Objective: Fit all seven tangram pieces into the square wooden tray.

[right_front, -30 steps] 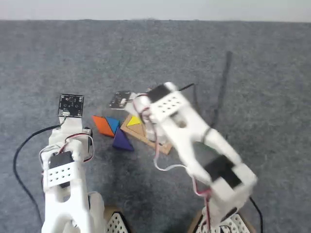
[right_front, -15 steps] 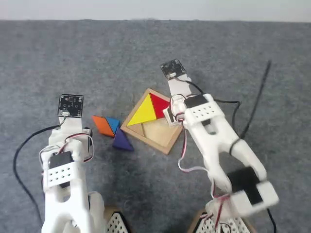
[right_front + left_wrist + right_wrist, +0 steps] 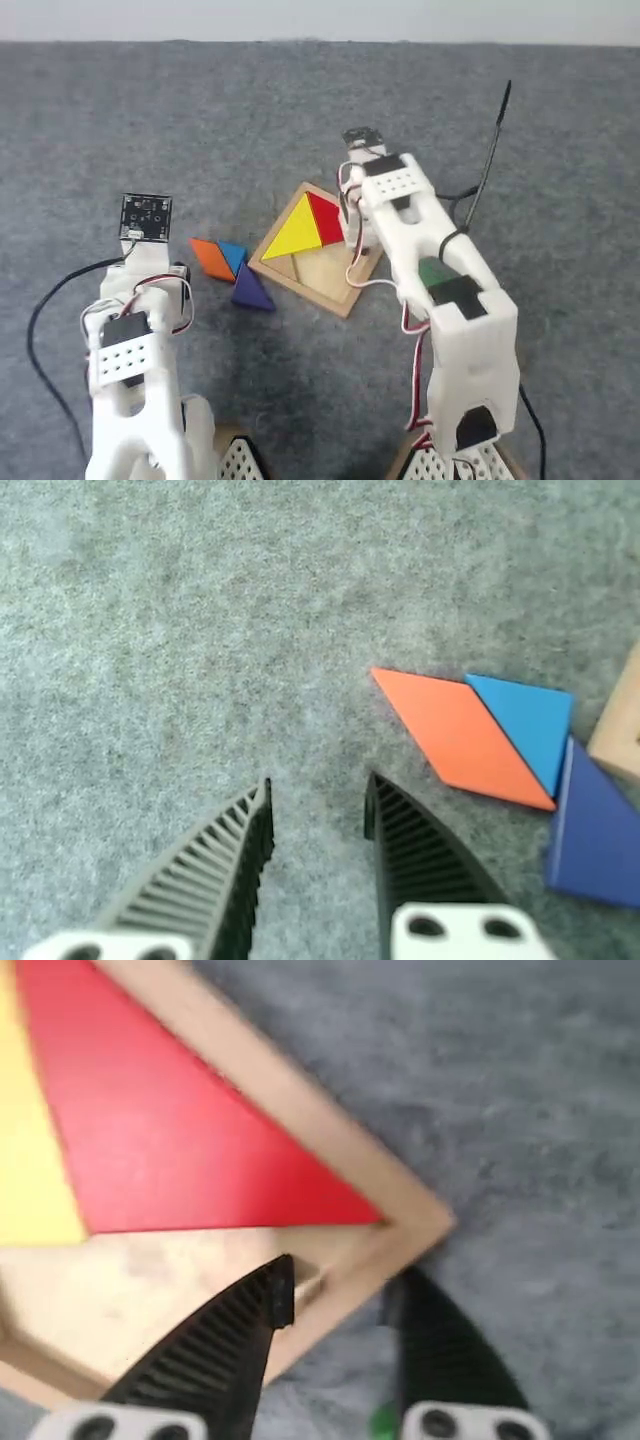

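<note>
— Right pincer (image 3: 351, 230), seen from overhead: where is it, and what's it holding?
— It hangs at the right edge of the square wooden tray (image 3: 330, 296). The tray sits mid-table with a flat yellow triangle (image 3: 292, 236) and a flat red triangle (image 3: 328, 214) seated in its far half. An orange parallelogram (image 3: 209, 258), a small blue triangle (image 3: 233, 257) and a purple triangle (image 3: 251, 288) lie together just left of the tray.
— And the left wrist view?
— Left pincer (image 3: 316, 798) hovers over the grey carpet (image 3: 150, 600), jaws parted with nothing between them, near the orange parallelogram's tip.
— Right wrist view?
— Its jaws are apart and empty, straddling the tray's rim beside a corner: one over bare wood, one outside. Whether either touches the rim, I can't quite tell. I'd lift straight up before swinging away, so the rim isn't snagged and the seated triangles aren't jolted.
</note>
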Tool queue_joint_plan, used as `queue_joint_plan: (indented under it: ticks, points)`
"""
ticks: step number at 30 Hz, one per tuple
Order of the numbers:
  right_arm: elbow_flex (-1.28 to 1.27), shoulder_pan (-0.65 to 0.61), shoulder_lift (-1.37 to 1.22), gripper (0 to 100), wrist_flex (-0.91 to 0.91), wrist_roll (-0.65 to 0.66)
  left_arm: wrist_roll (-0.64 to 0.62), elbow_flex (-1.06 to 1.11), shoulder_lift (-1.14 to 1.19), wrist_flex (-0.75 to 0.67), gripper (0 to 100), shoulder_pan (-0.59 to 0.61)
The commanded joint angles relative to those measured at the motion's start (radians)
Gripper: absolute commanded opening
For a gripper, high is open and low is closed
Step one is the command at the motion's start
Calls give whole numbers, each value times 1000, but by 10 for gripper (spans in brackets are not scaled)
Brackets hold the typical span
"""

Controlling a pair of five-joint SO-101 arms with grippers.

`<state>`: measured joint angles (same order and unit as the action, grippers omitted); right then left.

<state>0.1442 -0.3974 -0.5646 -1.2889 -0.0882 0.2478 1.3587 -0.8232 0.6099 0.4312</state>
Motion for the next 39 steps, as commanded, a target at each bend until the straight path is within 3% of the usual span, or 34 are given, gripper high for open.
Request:
queue_joint_plan:
  ticks: [1, 16, 27, 31, 37, 39]
  points:
    - [135, 12, -59, 46, -71, 114, -11, -15, -32, -20, 152, 6]
    - [328, 25, -104, 28, -127, 493, -11, -15, -32, -20, 152, 6]
    - [393, 22, -122, 199, -205, 491, -11, -15, -32, -21, 152, 6]
    - [422, 47, -62, 173, -280, 491, -12, -16, -32, -21, 152, 6]
    - [394, 137, 28, 42, -354, 491, -20, -51, -25, -6, 152, 5]
    - [354, 173, 53, 54, -357, 497, -21, -93, -25, 41, 152, 2]
